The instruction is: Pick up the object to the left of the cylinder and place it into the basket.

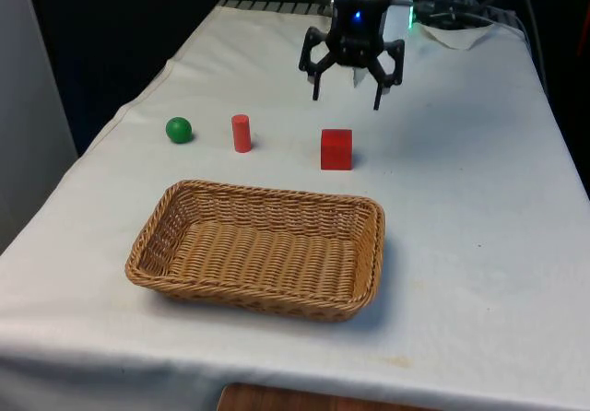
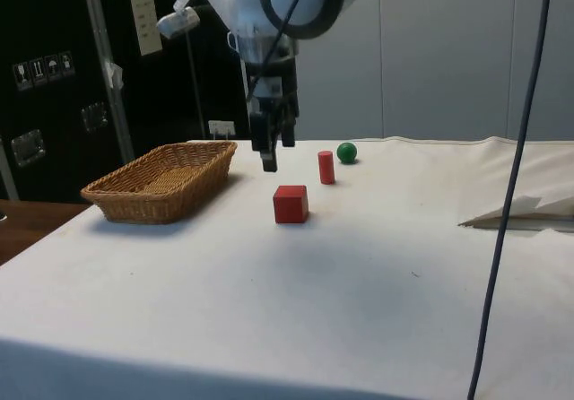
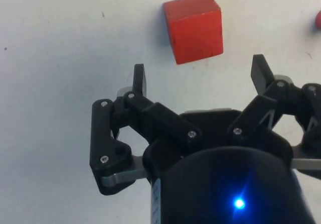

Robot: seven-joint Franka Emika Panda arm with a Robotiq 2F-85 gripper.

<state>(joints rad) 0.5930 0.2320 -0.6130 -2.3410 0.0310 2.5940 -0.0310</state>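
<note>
— What did you have in the basket (image 1: 261, 250) at that moment?

— Nothing; your wicker basket sat on the white-clothed surface (image 1: 479, 245) with only its woven floor showing. It was the one container there, lying at the near side in the front view, and it stood apart from all the small things.

— And what lay around it?

— You had three small things in a row beyond the basket. From the front view's left: a green ball (image 1: 179, 130), then a red cylinder (image 1: 241, 134) standing upright, then a red cube (image 1: 336, 148). So the ball was the thing on the cylinder's left, resting on the cloth, near the cylinder but not touching it. The cube sat well apart from the cylinder on the other side.

— Where was your gripper (image 1: 350, 90)?

— It hung above the surface, just behind the cube, well away from the ball. Its fingers (image 3: 140, 80) were spread wide and held nothing; in the wrist view the cube (image 3: 193, 27) lay just ahead of the tips.

— Did anything stand in the way?

— The cylinder stood between the gripper's side and the ball. Some crumpled white material (image 2: 520, 212) lay at the far end by the robot.

— The count?

— One basket, one ball, one cylinder, one cube.
</note>
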